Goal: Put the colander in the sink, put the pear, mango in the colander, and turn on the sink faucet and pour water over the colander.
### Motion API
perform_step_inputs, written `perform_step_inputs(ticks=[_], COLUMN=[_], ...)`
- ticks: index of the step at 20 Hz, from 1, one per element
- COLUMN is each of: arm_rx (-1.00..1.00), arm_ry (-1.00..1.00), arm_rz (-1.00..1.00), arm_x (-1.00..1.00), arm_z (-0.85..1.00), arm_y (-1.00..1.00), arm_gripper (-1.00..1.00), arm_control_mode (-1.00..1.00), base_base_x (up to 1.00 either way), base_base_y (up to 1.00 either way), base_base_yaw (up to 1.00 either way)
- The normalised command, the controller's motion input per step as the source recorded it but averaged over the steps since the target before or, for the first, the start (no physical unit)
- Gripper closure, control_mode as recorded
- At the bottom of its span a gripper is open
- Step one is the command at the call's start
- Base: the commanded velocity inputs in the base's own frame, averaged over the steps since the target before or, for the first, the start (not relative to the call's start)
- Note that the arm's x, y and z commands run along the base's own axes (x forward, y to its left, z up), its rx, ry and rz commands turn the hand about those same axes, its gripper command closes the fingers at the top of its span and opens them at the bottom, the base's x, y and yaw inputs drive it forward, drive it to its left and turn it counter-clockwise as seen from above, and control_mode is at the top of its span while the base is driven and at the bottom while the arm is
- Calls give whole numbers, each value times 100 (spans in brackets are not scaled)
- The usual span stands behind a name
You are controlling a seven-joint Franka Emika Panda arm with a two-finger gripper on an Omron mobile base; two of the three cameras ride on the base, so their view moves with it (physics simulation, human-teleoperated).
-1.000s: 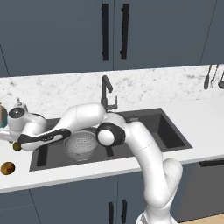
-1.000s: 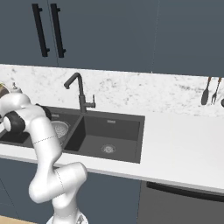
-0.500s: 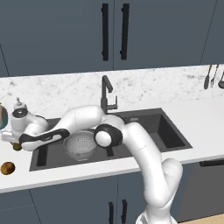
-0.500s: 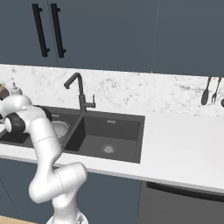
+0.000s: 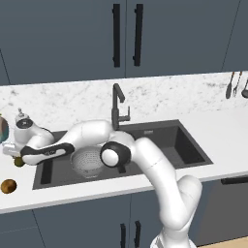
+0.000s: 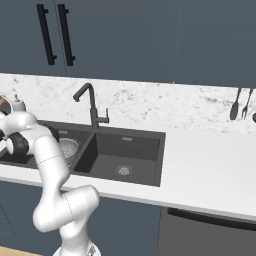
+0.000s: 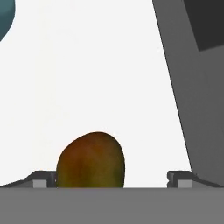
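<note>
A: Where is the mango (image 7: 90, 159) relative to the gripper (image 7: 111, 178)?

B: Between the wide-open, empty jaws, nearer the 9 o'clock finger; long axis toward 12 o'clock.

A: Surroundings?

B: Bare tabletop (image 7: 100, 78) around the fruit; sink (image 7: 192, 87) edge at 3 o'clock. The colander (image 5: 88, 162) sits in the left basin.

The perforated silvery colander (image 5: 88, 161) sits upright in the left basin of the dark double sink (image 5: 160, 145). A reddish-green mango (image 7: 90, 161) lies on the white counter left of the sink. The dark faucet (image 5: 117, 106) stands behind the basins' divider.
</note>
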Motion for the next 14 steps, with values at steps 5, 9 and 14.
perform_step_inputs(ticks=[5,9,14], arm_rx=[0,0,0], arm_ry=[1,3,8], arm_rz=[0,0,0], arm_x=[7,3,6], arm_z=[-12,-14,-19], arm_y=[16,10,5], arm_gripper=[-100,-100,100], arm_control_mode=[-100,-100,-100], base_base_x=[0,0,0], base_base_y=[0,0,0], base_base_yaw=[0,0,0])
